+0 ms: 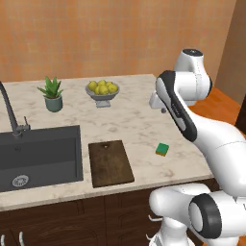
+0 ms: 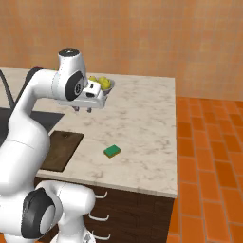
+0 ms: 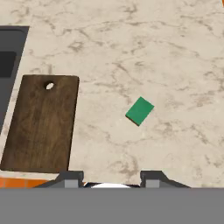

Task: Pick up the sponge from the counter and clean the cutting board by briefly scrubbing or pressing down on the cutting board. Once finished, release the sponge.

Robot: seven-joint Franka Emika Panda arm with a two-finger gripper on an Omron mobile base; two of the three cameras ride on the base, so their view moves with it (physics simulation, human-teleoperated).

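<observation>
The gripper (image 2: 83,109) hangs high above the counter (image 2: 142,123), fingers pointing down; its tips (image 3: 70,178) stand well apart with nothing between them, so it is open and empty. Near the front edge, the board (image 1: 111,163) lies flat beside the sink (image 1: 38,156), its hole at the far short end. The sponge (image 1: 162,149) rests green side up on bare stone, to the right of the board and apart from it, turned at a slant to the counter edge; in the hand view the sponge (image 3: 140,110) lies below and ahead of the fingers. Farther back stand a plant (image 1: 52,93) and a bowl of lemons (image 1: 102,90). A faucet (image 1: 12,115) rises behind the sink.
</observation>
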